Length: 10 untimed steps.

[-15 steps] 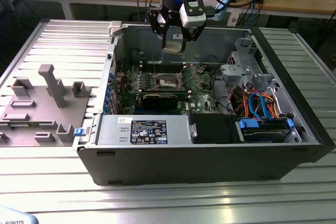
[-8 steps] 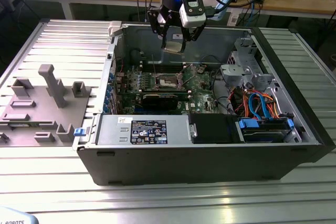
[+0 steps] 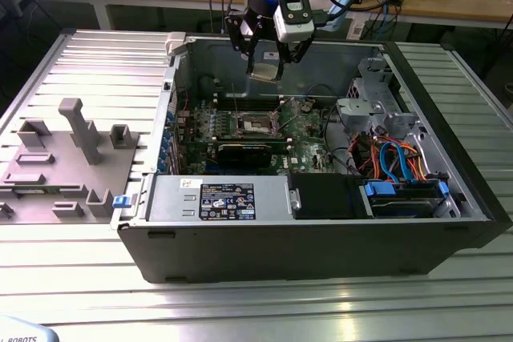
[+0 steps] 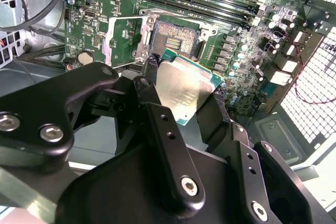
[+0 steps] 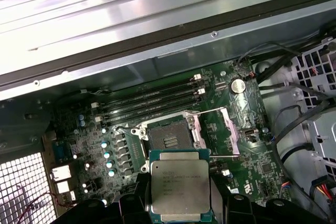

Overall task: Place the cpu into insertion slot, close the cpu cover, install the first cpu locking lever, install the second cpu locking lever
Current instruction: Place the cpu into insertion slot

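Note:
My gripper point(image 3: 264, 60) hangs above the open computer case and is shut on the cpu point(image 3: 263, 70), a flat square chip with a silver top. In both wrist views the cpu point(image 4: 181, 77) point(image 5: 180, 182) sits between the black fingers point(image 4: 148, 90) point(image 5: 220, 198). It is held in the air, apart from the board. Below it lies the insertion slot point(image 3: 258, 122) point(image 4: 176, 38) point(image 5: 168, 137), dark-centred and bare. The cpu cover point(image 4: 126, 40) point(image 5: 231, 129) stands flipped open beside the slot. Thin wire levers point(image 5: 210, 109) are raised around the socket.
The green motherboard point(image 3: 309, 130) lies inside the case, with memory slots point(image 5: 152, 100) and a long black card point(image 3: 244, 152) near the socket. A power supply point(image 3: 232, 199) fills the front. A drive cage and cables point(image 3: 401, 158) are at the exterior view's right, a grey fixture point(image 3: 64, 158) at its left.

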Each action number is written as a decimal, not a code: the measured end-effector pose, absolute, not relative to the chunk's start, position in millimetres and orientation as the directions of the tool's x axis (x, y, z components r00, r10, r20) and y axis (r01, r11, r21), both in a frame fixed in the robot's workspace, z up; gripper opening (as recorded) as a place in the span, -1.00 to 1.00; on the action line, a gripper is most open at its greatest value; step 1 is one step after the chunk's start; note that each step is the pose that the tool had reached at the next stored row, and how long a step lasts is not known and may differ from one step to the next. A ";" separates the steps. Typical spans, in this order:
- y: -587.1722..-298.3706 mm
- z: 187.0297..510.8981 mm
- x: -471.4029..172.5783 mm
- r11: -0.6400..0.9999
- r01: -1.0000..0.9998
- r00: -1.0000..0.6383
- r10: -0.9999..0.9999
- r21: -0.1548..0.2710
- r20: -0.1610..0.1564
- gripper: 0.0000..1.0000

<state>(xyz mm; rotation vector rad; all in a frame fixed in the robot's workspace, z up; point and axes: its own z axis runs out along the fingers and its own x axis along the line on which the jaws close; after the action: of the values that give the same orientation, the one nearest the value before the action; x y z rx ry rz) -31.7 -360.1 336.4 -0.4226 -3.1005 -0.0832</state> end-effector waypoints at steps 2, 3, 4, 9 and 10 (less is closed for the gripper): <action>-360.1 336.5 -31.7 0.961 0.271 -0.963 0.270 0.051 0.018 0.08; -360.1 336.4 -31.7 0.961 0.272 -0.962 0.271 0.051 0.018 0.08; -360.1 336.5 -31.7 0.961 0.273 -0.962 0.272 0.051 0.018 0.08; -360.1 336.5 -31.7 0.960 0.277 -0.961 0.276 0.051 0.018 0.08; -360.1 336.5 -31.7 0.959 0.278 -0.961 0.277 0.051 0.018 0.08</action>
<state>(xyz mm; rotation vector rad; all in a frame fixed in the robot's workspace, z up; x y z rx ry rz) -31.7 -360.1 336.5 -0.4388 -3.0985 -0.0833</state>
